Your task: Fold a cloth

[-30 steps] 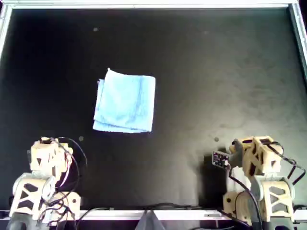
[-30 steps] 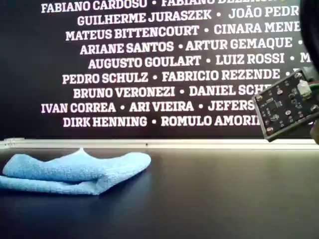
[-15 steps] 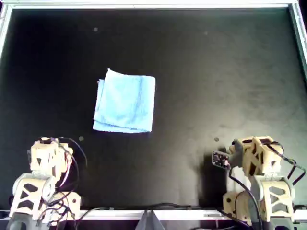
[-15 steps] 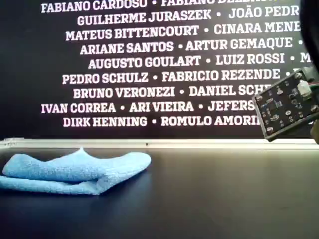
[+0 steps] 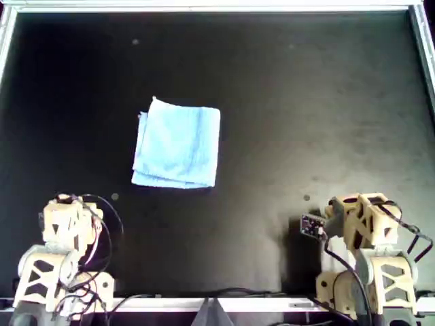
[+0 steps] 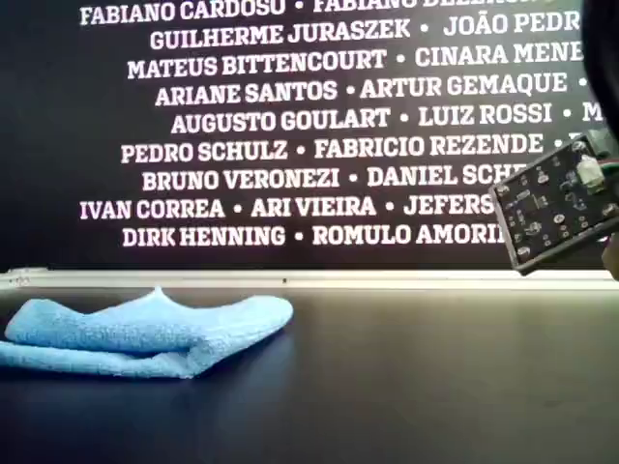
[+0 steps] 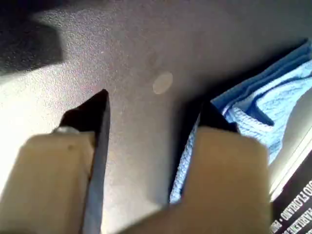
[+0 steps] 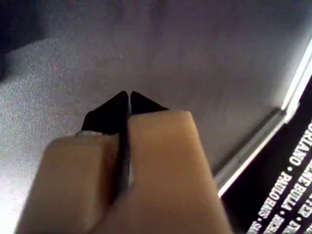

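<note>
Nothing has moved over the last second: the fold looks finished.
The cloth (image 5: 177,145) lies doubled, left of centre overhead; the left gripper (image 7: 151,119) stays spread and empty, the right gripper (image 8: 128,105) pressed together, both parked well away.

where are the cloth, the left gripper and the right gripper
cloth (image 5: 177,145), overhead view, middle of the folded top layer
left gripper (image 7: 153,114), left wrist view, gap between its open fingers
right gripper (image 8: 128,102), right wrist view, where its shut fingers meet

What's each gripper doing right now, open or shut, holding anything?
Left gripper: open, empty; the cloth lies beyond it.
Right gripper: shut, empty.
</note>
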